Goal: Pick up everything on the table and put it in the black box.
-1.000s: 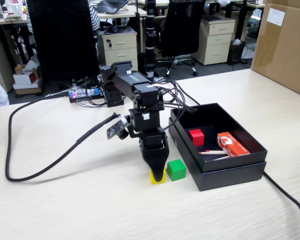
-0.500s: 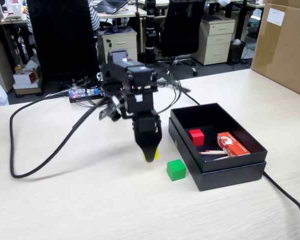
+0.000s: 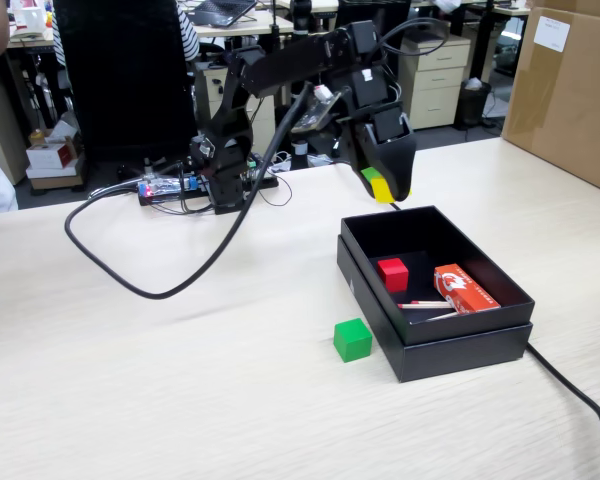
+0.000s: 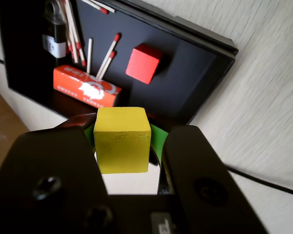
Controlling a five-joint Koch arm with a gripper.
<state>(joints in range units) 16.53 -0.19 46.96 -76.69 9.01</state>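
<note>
Overhead, fingers (image 4: 123, 146) grip a yellow cube (image 4: 122, 140) above the pale wooden office table (image 3: 180, 380).

Gripper (image 3: 384, 190) clamps yellow cube (image 3: 382, 189) above black box's (image 3: 460, 345) far rim; below it inside: red cube (image 3: 392, 273), matchbox (image 3: 465, 288); 1 green cube (image 3: 352, 340) outside, down-left.
</note>
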